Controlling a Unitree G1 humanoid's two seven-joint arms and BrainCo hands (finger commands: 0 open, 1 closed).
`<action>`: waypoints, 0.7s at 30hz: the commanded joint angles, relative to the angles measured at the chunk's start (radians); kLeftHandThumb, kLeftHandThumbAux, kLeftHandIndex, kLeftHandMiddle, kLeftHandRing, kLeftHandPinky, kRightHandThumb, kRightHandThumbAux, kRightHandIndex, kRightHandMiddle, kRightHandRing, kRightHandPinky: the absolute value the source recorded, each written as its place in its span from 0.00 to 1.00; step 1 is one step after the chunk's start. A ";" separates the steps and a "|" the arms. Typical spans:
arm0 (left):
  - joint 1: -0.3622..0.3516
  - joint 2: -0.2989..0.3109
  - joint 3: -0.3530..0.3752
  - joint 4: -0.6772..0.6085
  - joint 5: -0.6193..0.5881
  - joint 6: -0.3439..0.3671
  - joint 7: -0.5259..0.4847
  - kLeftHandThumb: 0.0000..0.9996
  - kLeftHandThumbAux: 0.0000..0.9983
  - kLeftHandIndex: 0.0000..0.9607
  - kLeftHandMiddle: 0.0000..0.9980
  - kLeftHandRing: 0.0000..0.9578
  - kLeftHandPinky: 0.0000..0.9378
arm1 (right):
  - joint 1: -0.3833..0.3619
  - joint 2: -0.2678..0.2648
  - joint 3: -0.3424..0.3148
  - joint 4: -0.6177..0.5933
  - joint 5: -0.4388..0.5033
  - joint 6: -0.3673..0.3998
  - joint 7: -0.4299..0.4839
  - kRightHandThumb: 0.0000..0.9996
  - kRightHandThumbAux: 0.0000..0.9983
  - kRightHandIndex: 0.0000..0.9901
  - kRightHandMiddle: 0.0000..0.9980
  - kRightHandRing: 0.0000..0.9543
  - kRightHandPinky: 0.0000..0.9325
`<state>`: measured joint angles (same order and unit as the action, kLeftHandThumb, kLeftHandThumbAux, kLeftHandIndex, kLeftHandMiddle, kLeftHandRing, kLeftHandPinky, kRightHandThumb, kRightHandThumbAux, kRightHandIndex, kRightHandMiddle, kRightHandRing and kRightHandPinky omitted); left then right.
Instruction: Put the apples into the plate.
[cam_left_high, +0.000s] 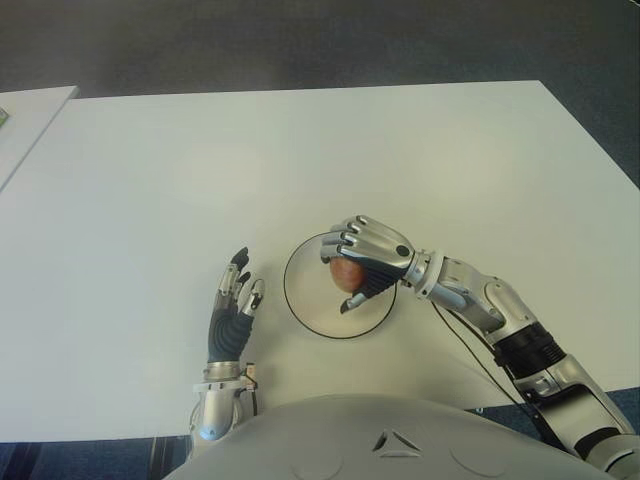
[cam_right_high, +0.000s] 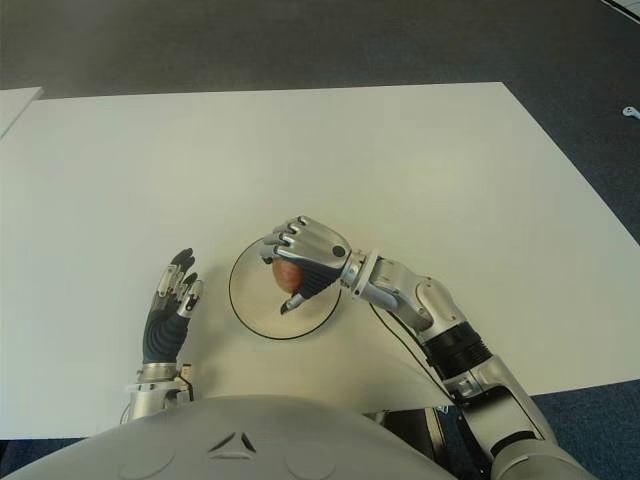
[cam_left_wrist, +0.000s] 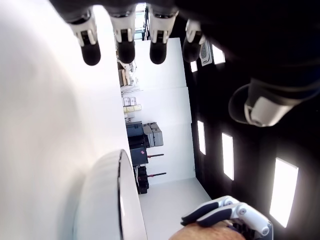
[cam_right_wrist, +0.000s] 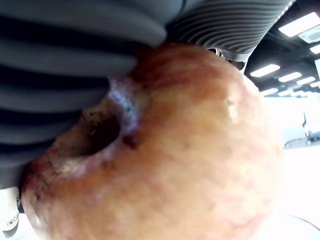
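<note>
Left eye view — one apple (cam_left_high: 345, 271), one plate (cam_left_high: 310, 305), two robot hands. The plate is round and pale with a thin dark rim, near the front edge of the white bench (cam_left_high: 300, 160). The right robot hand (cam_left_high: 362, 262) hangs over the plate's right half, fingers curled down around the reddish apple, thumb underneath. The left robot hand (cam_left_high: 233, 305) shows just left of the plate, apart from it, fingers extended and holding nothing. A dark cable (cam_left_high: 470, 355) runs along the right forearm across the bench. A second white surface (cam_left_high: 25, 120) sits at the far left, dark floor beyond.

Right eye view — same count: one apple (cam_right_high: 289, 273) in the right robot hand (cam_right_high: 305, 262), one plate (cam_right_high: 250, 300), left robot hand (cam_right_high: 170, 305) beside it.

Left wrist view — four straight fingertips (cam_left_wrist: 124, 50) of the left robot hand, nothing between them; the plate's rim (cam_left_wrist: 120, 185) close by; the right robot hand (cam_left_wrist: 225, 215) farther off above the apple (cam_left_wrist: 200, 233).

Right wrist view — the apple (cam_right_wrist: 175, 160) fills the frame, its stem hollow visible, ribbed dark finger pads (cam_right_wrist: 65, 65) pressed on it. Whether it touches the plate cannot be told.
</note>
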<state>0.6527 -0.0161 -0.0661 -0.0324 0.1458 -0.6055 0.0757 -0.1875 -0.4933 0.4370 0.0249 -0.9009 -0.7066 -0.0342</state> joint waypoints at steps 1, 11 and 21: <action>0.007 -0.002 -0.012 -0.003 -0.006 0.016 -0.004 0.00 0.41 0.00 0.00 0.00 0.01 | 0.014 -0.004 0.005 -0.010 0.002 0.013 0.009 0.72 0.71 0.45 0.86 0.90 0.93; 0.010 -0.006 -0.017 -0.012 0.002 0.019 0.003 0.00 0.41 0.00 0.00 0.00 0.01 | 0.018 -0.009 0.022 0.019 -0.021 0.002 -0.021 0.72 0.71 0.45 0.85 0.89 0.90; 0.012 -0.006 -0.020 -0.015 0.008 0.022 0.010 0.00 0.41 0.00 0.00 0.00 0.01 | 0.019 -0.040 0.029 0.005 0.028 -0.013 0.039 0.18 0.42 0.06 0.10 0.10 0.10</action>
<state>0.6564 -0.0189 -0.0855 -0.0417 0.1473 -0.5962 0.0758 -0.1688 -0.5070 0.4596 0.0450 -0.9062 -0.7060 -0.0399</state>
